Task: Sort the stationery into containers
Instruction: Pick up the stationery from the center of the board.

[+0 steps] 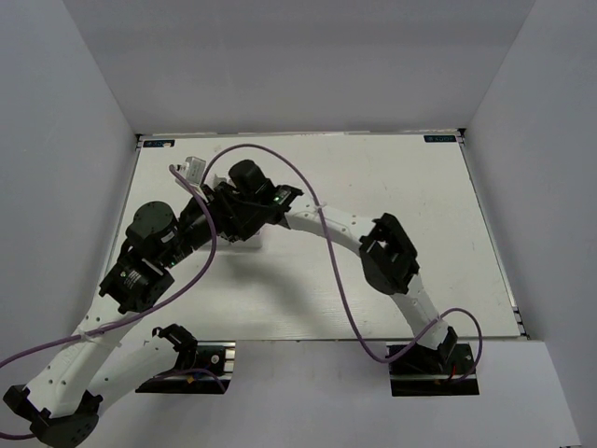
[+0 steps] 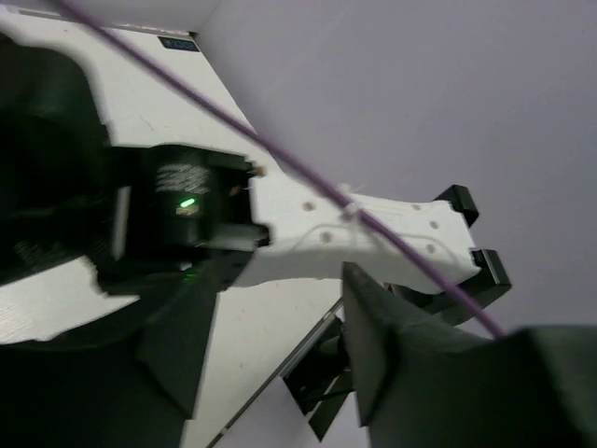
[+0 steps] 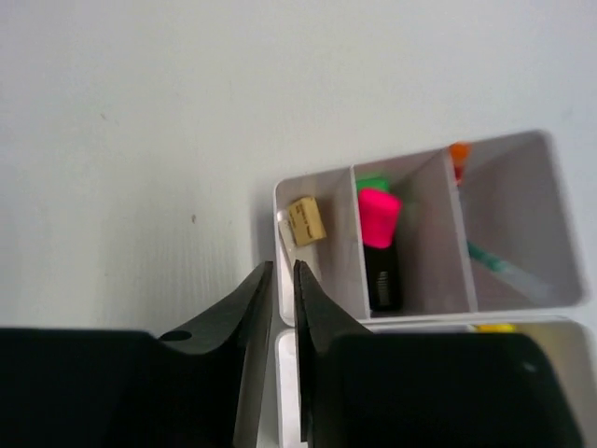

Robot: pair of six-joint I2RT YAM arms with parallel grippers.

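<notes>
White table [image 1: 420, 233] | organizer box [image 3: 513, 210] just beyond right claw [image 3: 283, 267] | nearly closed, empty

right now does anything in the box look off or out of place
Nothing spilled or damaged. The tan eraser sits a little askew, tipped in the corner of its box compartment. The pink-capped highlighter lies inside the next one.
</notes>
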